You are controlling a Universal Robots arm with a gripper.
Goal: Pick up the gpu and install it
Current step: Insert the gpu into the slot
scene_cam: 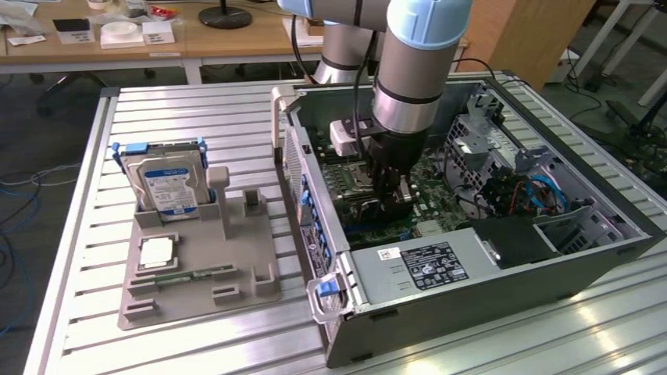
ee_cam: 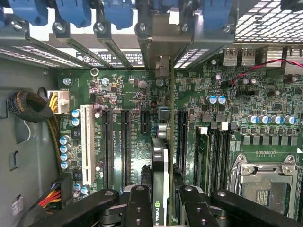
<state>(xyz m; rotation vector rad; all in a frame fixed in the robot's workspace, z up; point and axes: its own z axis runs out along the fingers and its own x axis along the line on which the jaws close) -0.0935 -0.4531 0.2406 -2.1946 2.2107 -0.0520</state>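
Observation:
The gpu [ee_cam: 160, 161] appears edge-on in the wrist view as a thin dark card with a green logo, and its silver end bracket [ee_cam: 161, 40] reaches the case's rear slot openings. My gripper [ee_cam: 163, 208] is shut on it, one black finger [ee_cam: 137, 203] on each side. The card stands upright over the green motherboard [ee_cam: 137, 99], in line with the expansion slots [ee_cam: 125, 146]; whether it is seated I cannot tell. In the exterior view the gripper [scene_cam: 394, 199] is lowered inside the open computer case [scene_cam: 469, 312], with the gpu [scene_cam: 373, 209] dark beneath it.
A grey fixture [scene_cam: 245, 269] at the exterior view's left holds a silver hard drive [scene_cam: 167, 183], a processor chip [scene_cam: 156, 251] and a green memory stick [scene_cam: 183, 275]. Inside the case are a power supply [scene_cam: 427, 266], cables [ee_cam: 28, 106], a processor socket [ee_cam: 265, 184] and blue slot clips [ee_cam: 75, 12].

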